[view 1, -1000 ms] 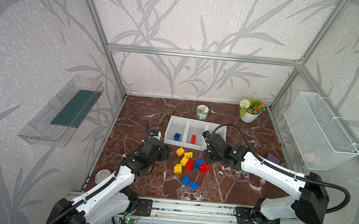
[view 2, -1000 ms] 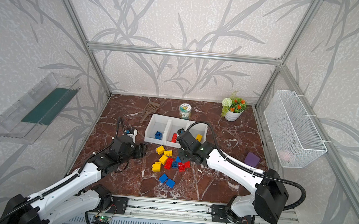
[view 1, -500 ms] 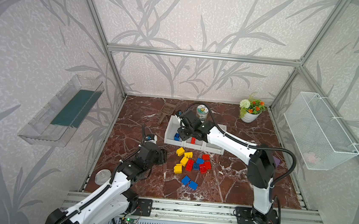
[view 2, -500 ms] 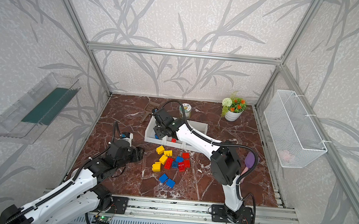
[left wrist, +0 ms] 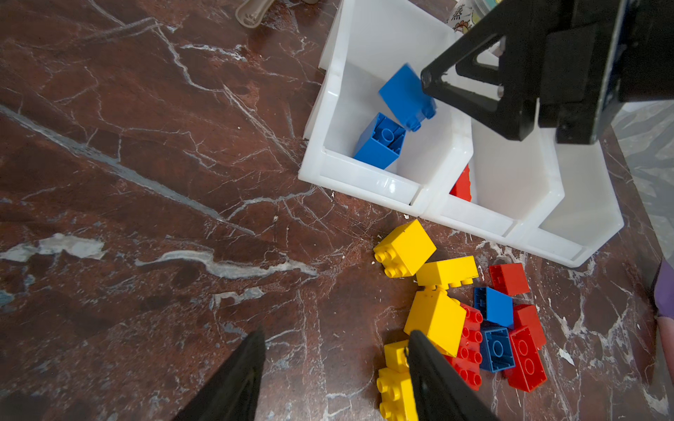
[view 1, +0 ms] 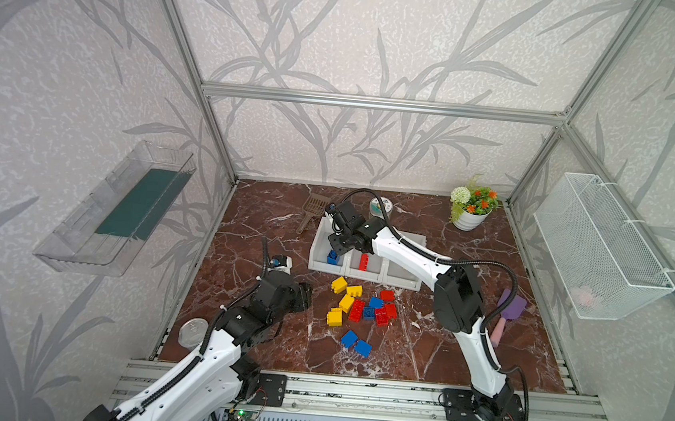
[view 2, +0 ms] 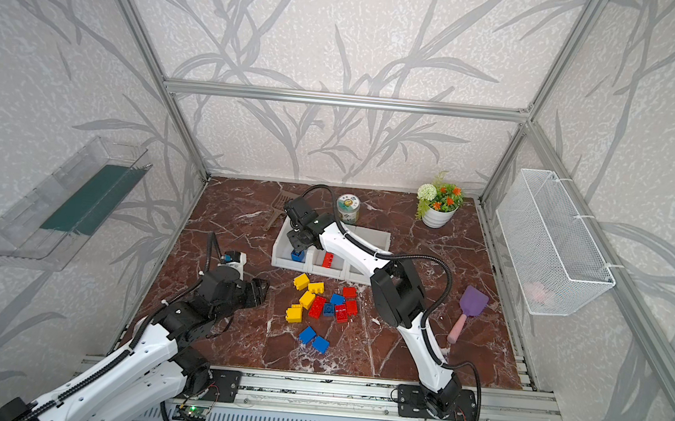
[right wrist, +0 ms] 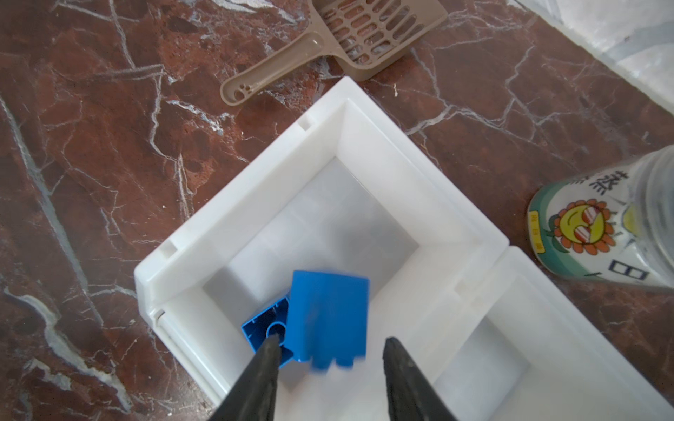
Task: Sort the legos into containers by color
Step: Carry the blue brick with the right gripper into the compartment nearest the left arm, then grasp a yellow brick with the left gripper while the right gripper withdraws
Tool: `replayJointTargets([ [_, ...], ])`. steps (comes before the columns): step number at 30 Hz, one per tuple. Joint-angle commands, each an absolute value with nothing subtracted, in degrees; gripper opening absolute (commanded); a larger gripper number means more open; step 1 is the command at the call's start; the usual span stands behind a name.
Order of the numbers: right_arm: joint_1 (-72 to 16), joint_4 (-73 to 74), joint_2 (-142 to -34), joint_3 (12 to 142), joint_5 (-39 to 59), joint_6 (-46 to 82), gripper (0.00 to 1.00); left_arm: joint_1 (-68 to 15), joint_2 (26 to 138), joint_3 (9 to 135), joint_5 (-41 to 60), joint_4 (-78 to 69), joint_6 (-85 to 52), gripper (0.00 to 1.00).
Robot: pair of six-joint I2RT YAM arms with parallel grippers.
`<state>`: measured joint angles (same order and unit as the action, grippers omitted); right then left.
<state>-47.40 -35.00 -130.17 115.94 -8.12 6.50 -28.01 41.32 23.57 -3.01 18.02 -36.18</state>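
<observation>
While the right hand (right wrist: pixel 330 340) is hanging over the bin at the nine o'clock end of the row of three white bins (view 1: pixel 363 273), its fingers are standing apart and gripping nothing. A blue brick (right wrist: pixel 328 313), tilted and blurred, is showing between them in the right wrist view with a gap on either side. In the left wrist view that brick is sitting right at one fingertip, and I cannot tell whether it is touching. A second blue brick (left wrist: pixel 379 142) is lying upside down in the same bin, and a red brick (view 1: pixel 363 261) is lying in the middle bin. At six o'clock from the bins, a heap (view 1: pixel 356 310) of yellow, red and blue bricks is lying on the bench (view 1: pixel 264 222), with two more blue bricks (view 1: pixel 349 339) lying apart at six o'clock from it. At nine o'clock from the heap, the left hand (left wrist: pixel 334 332) is hovering low over bare bench, its fingers spread and holding nothing.
</observation>
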Motion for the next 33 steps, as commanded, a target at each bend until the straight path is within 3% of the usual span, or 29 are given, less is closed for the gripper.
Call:
replayJointTargets([
  [1, -47.3, -36.7, -129.5, 117.6, -8.7, 6.6, 0.55, -28.1, 41.0, 22.8, -3.6, 18.6, -37.2, 0.65],
  [13, -47.2, -36.7, -120.4, 111.3, -8.6, 6.8, 0.57, -28.3, 42.4, 22.8, -1.3, 17.8, -37.0, 0.65],
  [23, -45.7, -28.5, -92.1, 75.7, -12.7, 14.2, 0.58, -30.2, 47.3, 25.3, 0.4, 16.8, -34.0, 0.64],
  [33, -44.9, -30.8, -71.1, 48.4, -18.0, 30.8, 0.58, -37.6, 61.2, 31.2, 1.3, 12.5, -28.7, 0.64],
])
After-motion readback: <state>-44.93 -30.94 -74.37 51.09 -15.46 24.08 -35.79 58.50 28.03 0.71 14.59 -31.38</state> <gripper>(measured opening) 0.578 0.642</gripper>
